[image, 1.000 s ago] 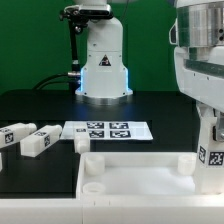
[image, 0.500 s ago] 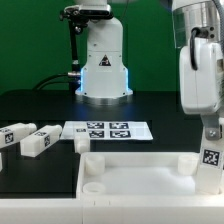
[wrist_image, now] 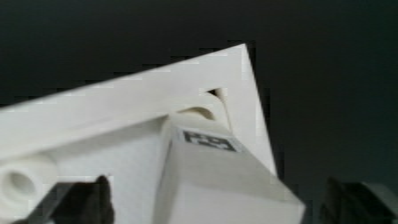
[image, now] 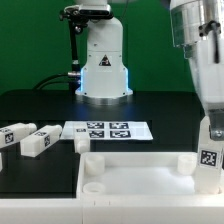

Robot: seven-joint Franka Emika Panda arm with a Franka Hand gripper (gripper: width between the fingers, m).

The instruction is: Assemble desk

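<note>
**Cam setup: two views**
Exterior cam sits low and close off the table's [image: 40, 105] near edge, facing the arm base [image: 103, 70] at the far edge. Wrist cam looks steeply down, very close. Both see the tabletop [image: 130, 178] corner with the upright leg [image: 209, 160], at the exterior view's right.

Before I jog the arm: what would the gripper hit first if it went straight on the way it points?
Probably the upright leg at the tabletop corner, which lies centred within the open gripper; how far off is unclear.
</note>
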